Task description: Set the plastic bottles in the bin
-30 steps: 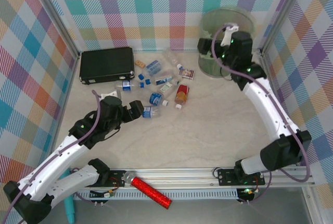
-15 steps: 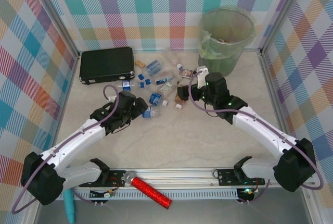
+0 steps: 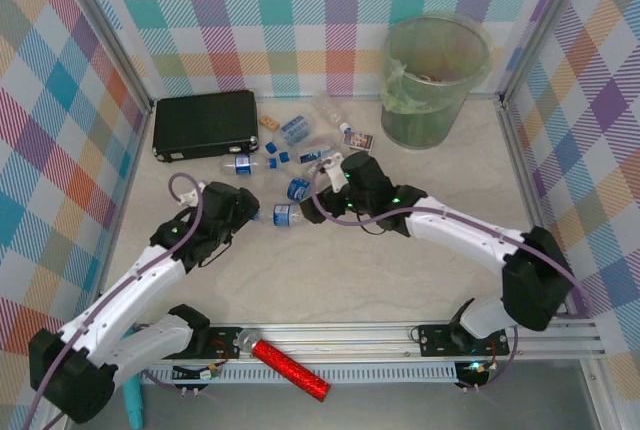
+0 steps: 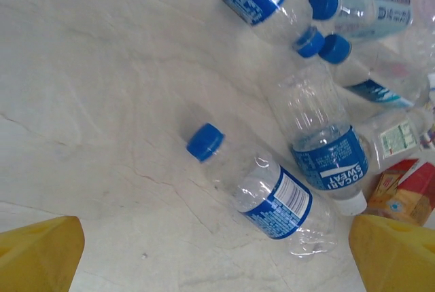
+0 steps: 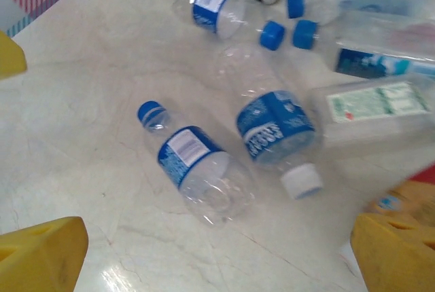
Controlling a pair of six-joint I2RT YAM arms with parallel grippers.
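- Clear, blue-labelled plastic bottles (image 3: 300, 165) lie scattered mid-table, with bare marble on their near side.
- Greenish bin (image 3: 432, 115) stands far right, in the walled corner.
- Left gripper (image 3: 258, 214) and right gripper (image 3: 310, 210) both gape wide, holding nothing.

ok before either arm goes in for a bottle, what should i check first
1. Left tool open and empty: ok.
2. Right tool open and empty: ok.
3. Blue-capped bottle lying flat on the table, nothing on top: ok.
4. One arm per bottle: not ok; both wrist views centre on that same bottle, and from above the tools face each other across it.
5. Gap between it and the white-capped bottle wide enough for a finger: cannot tell.
6. Bin upright, mouth open: ok.
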